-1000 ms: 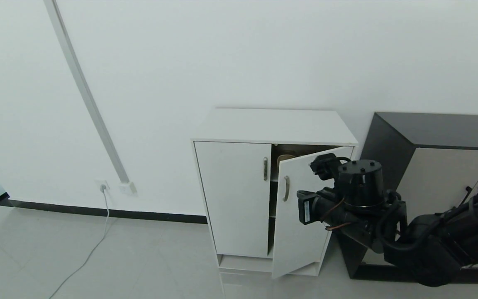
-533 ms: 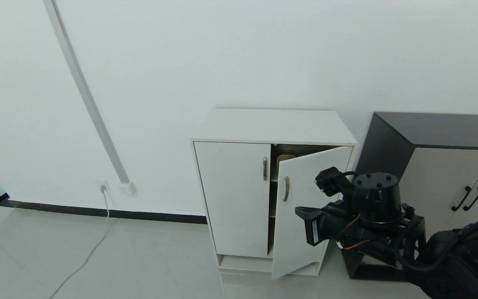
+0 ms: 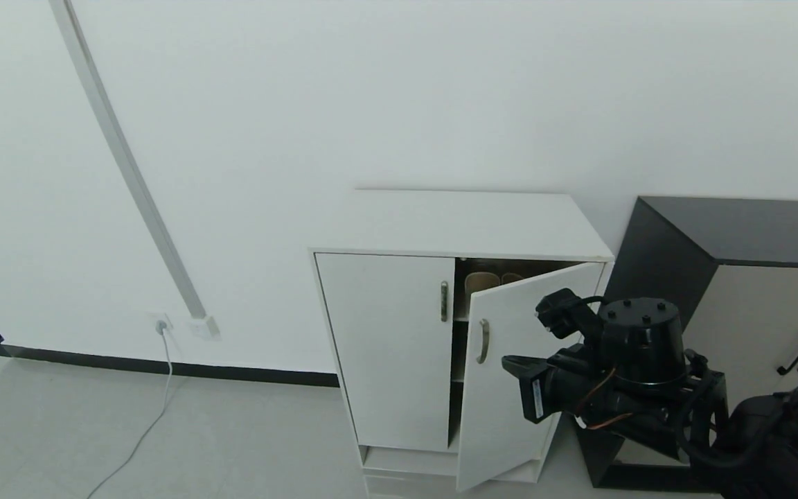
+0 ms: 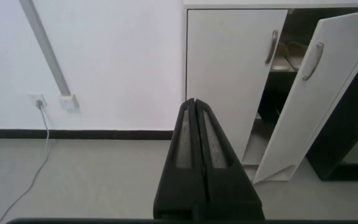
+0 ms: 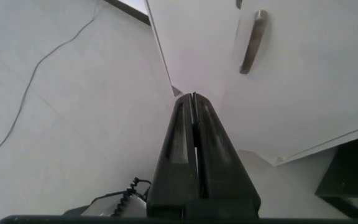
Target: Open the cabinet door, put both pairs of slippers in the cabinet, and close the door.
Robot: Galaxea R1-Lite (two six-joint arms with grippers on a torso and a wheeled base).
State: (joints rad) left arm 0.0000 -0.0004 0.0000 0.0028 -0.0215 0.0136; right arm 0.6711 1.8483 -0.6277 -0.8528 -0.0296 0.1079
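Observation:
The white cabinet (image 3: 468, 222) stands against the wall with its left door shut and its right door (image 3: 510, 388) ajar. Tan slippers (image 3: 483, 283) lie on the upper shelf inside, and the left wrist view catches them through the gap as slippers (image 4: 289, 50). My right gripper (image 3: 518, 371) hangs in front of the ajar door, below and to the right of its handle (image 3: 483, 341), fingers shut on nothing. In the right wrist view the right gripper (image 5: 193, 96) points at the door's face under the handle (image 5: 253, 41). My left gripper (image 4: 194, 101) is shut and empty, facing the cabinet from farther back.
A dark cabinet (image 3: 717, 229) with pale doors stands close to the right of the white one. A wall socket with a trailing cable (image 3: 161, 324) and a slanted cable duct (image 3: 122, 159) are at the left. Grey floor (image 3: 163, 443) lies open before the cabinet.
The head camera has shifted, so the whole scene sits a little lower. My right arm has moved at about the same height in front of the door. The door stays ajar at about the same angle.

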